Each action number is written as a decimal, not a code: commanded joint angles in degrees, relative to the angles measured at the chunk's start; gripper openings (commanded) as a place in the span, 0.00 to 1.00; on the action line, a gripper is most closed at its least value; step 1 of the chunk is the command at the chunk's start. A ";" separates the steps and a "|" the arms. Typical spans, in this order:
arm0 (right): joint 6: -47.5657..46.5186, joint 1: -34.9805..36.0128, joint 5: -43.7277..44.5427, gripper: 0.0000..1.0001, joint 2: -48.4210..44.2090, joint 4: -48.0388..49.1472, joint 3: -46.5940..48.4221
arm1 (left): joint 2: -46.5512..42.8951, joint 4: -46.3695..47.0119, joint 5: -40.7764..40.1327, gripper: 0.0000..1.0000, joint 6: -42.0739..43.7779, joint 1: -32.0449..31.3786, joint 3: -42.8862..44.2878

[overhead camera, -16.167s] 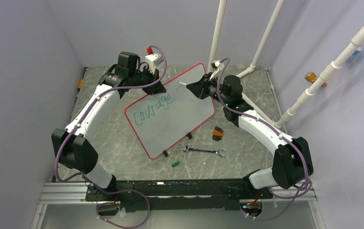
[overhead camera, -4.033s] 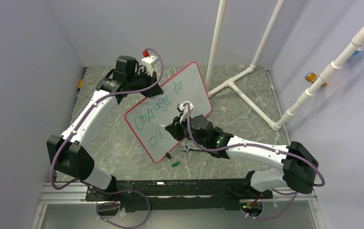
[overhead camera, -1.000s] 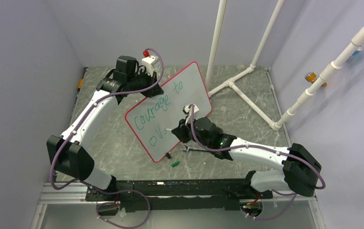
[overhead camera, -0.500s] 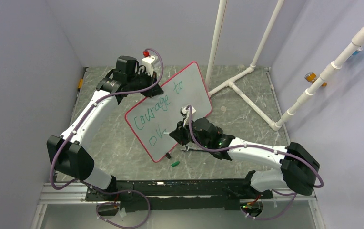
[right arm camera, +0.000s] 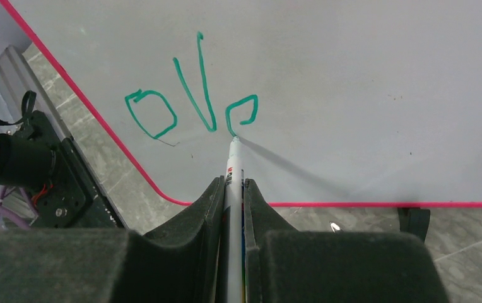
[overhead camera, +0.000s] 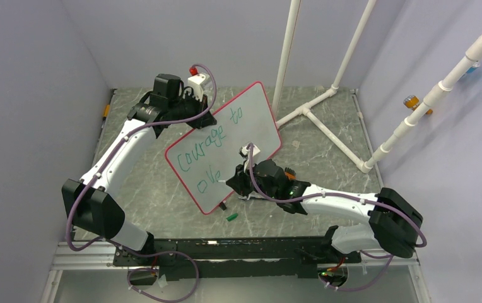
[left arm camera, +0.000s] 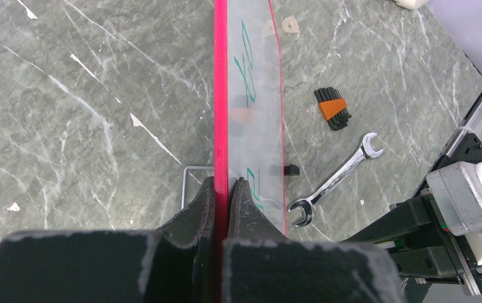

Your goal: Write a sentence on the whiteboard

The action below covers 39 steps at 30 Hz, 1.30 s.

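Observation:
The whiteboard (overhead camera: 251, 120), white with a red rim, stands tilted on the table. Green lettering (overhead camera: 216, 136) reads "Courage to", with "ove" (overhead camera: 205, 181) on a lower line. My left gripper (overhead camera: 202, 117) is shut on the board's upper left rim (left arm camera: 221, 113), seen edge-on in the left wrist view. My right gripper (overhead camera: 231, 181) is shut on a white marker (right arm camera: 232, 170). The marker's tip touches the board at the foot of the "e" (right arm camera: 241, 113), right of the "o" (right arm camera: 151, 113) and "v" (right arm camera: 194, 88).
A silver wrench (left arm camera: 336, 180) and an orange-and-black hex key set (left arm camera: 332, 108) lie on the marble table right of the board. A green marker cap (overhead camera: 231, 216) lies near the board's lower corner. White pipes (overhead camera: 317, 104) stand at the back right.
Since 16 s ago "to" and "ov" appeared and the board stands steeper. In the last second my right gripper moved the marker slightly down the board and drew the "e" loop. The left arm held still.

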 commanded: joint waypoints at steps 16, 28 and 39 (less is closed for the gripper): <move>-3.22 -0.33 11.74 0.00 -3.84 -5.79 2.73 | 0.40 -3.46 -9.47 0.00 7.17 -0.27 -1.23; -3.12 -0.37 9.03 0.00 -9.52 -5.30 1.41 | 0.31 -3.62 -9.42 0.00 7.24 -0.27 -1.07; -3.31 -0.39 8.15 0.00 -10.77 -2.23 1.04 | -0.01 -3.63 -9.52 0.00 7.21 -0.44 -1.23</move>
